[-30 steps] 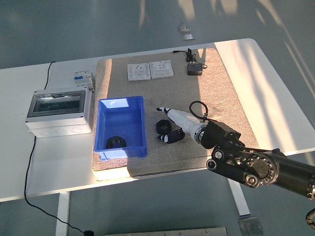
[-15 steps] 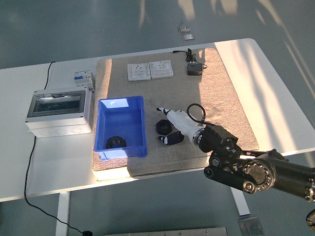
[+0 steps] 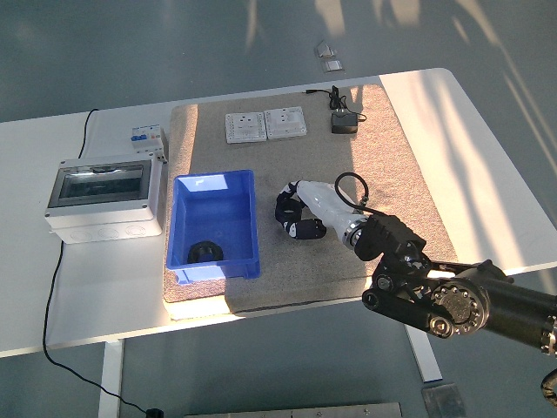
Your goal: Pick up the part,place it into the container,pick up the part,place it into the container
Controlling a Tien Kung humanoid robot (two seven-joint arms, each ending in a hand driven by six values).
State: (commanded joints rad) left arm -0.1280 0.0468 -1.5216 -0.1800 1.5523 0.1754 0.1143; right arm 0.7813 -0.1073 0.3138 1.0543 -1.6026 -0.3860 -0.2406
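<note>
A black ring-shaped part (image 3: 286, 208) is near the middle of the beige mat (image 3: 392, 174), just right of the blue container (image 3: 214, 185). My right hand (image 3: 300, 218) reaches in from the lower right. Its dark thumb lies on the near side of the part and its fingers curl round the far side, so the hand is shut on the part. Whether the part is off the mat I cannot tell. Another black part (image 3: 206, 252) lies inside the container, at its near end. No left arm shows.
A grey electrical box (image 3: 104, 196) with a clear lid stands left of the container, with a small breaker (image 3: 146, 138) behind it. Two white socket plates (image 3: 265, 124) and a black adapter (image 3: 344, 124) with its cable lie at the mat's far edge.
My right hand pushed forward and closed its fingers around the black part. The part has shifted a little away from the table's near edge, together with the hand.
</note>
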